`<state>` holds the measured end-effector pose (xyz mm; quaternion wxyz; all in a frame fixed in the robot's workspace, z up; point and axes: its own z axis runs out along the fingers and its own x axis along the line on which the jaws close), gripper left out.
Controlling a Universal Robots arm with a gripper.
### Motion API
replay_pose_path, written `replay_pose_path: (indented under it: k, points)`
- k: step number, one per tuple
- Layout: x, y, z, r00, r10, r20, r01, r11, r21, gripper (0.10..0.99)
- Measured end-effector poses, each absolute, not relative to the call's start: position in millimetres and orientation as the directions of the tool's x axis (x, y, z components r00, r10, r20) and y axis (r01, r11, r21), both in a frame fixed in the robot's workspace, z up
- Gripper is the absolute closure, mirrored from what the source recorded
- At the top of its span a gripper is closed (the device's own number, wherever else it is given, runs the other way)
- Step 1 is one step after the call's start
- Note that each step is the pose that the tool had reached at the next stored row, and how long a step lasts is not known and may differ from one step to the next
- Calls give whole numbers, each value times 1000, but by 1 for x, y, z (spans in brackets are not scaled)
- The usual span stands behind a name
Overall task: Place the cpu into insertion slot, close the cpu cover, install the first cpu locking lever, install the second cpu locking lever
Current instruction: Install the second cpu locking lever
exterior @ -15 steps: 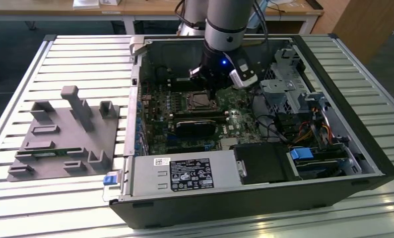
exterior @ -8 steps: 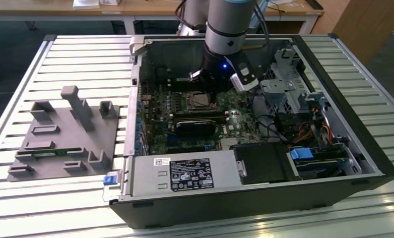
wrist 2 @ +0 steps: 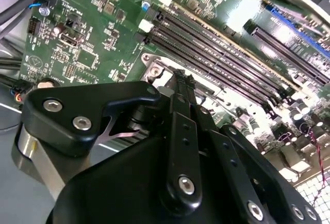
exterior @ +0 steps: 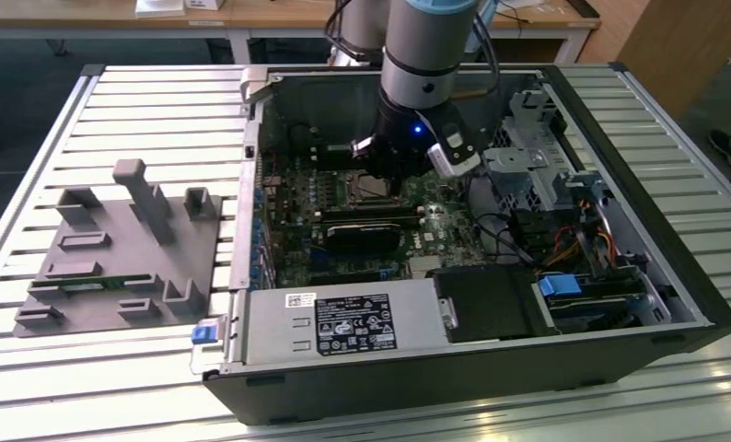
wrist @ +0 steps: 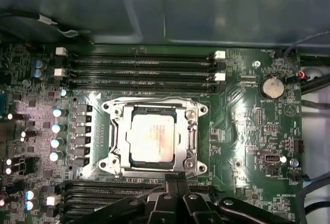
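The cpu (wrist: 152, 136), a pale silver square chip, lies flat inside the insertion slot (wrist: 116, 147) on the green motherboard. The cpu cover (wrist: 192, 131), a thin silver frame, lies down around the chip's edges. My gripper (wrist: 175, 180) hovers just beside one edge of the slot, its black fingers (wrist 2: 181, 87) pressed together with nothing visible between them. In the exterior view my gripper (exterior: 394, 180) reaches down into the open computer case right next to the cpu (exterior: 371, 189). I cannot make out the locking levers clearly.
Long black memory slots (wrist: 139, 72) run along the slot's far side, with more beside the fingers. A black rectangular module (exterior: 363, 232), cables (exterior: 562, 239) and a drive cage (exterior: 519, 166) crowd the case. A grey fixture (exterior: 120, 249) sits on the slatted table.
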<state>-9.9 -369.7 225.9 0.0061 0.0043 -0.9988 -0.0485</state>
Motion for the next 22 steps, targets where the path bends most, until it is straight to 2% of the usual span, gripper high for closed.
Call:
replay_pose_path:
  k: [17,19,22]
  points:
    - [-46,-376,219,-1000,-9,11,-8,995,97,980]
    - [-47,-377,217,-1000,-10,11,-9,994,105,980]
    - [-48,-381,217,-1000,-10,11,-8,990,138,980]
